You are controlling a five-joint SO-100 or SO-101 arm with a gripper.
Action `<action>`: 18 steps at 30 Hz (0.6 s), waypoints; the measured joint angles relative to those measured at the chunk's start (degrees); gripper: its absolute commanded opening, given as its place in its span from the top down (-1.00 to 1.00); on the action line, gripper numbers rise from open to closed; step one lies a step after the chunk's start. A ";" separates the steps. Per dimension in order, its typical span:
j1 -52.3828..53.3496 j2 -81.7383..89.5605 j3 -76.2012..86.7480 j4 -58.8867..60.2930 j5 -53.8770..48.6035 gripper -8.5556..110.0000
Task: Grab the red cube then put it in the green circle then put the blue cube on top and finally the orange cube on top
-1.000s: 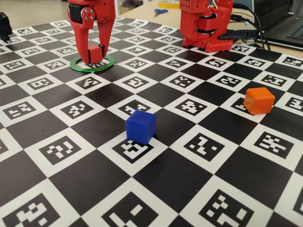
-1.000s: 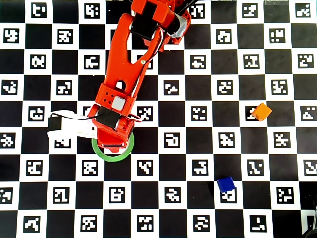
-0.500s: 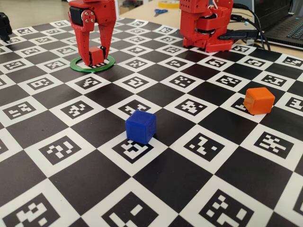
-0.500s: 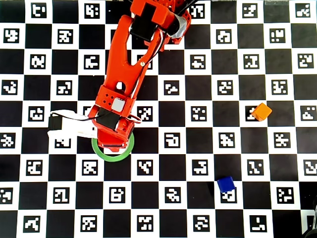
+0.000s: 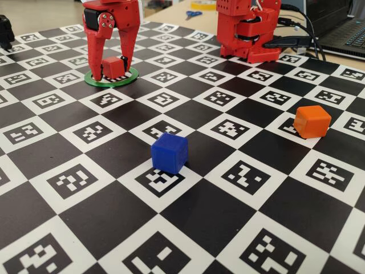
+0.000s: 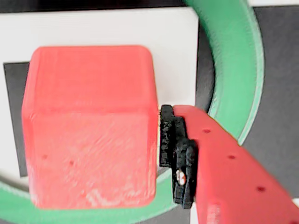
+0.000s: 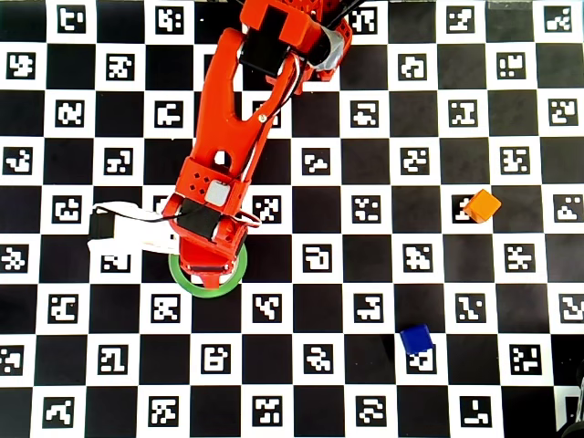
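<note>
The red cube (image 5: 113, 67) rests on the mat inside the green circle (image 5: 132, 76) at the far left in the fixed view. My gripper (image 5: 113, 73) stands over it, jaws straddling the cube with a small gap on each side, open. In the wrist view the red cube (image 6: 88, 126) fills the left and one black finger pad (image 6: 175, 154) sits just off its right face, with the green circle (image 6: 238, 60) curving behind. Overhead, the gripper (image 7: 208, 265) hides the cube over the circle (image 7: 182, 278). The blue cube (image 5: 169, 153) (image 7: 416, 339) and the orange cube (image 5: 312, 121) (image 7: 481, 205) lie apart on the mat.
The arm's red base (image 5: 248, 28) stands at the back of the checkered marker mat (image 5: 188, 228). Beyond the mat lie scissors (image 5: 193, 14) and a laptop (image 5: 348, 28) with cables. A white part (image 7: 128, 233) juts left from the wrist overhead.
</note>
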 measured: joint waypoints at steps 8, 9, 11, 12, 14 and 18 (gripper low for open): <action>1.05 0.00 0.00 0.35 0.00 0.08; 1.14 0.00 -0.18 1.14 0.00 0.07; 1.23 0.00 -0.88 2.02 -0.18 0.05; 1.23 0.00 -1.58 2.55 -0.62 0.05; 1.23 0.00 -2.90 4.39 -0.70 0.04; 1.41 0.26 -6.15 7.12 -0.62 0.04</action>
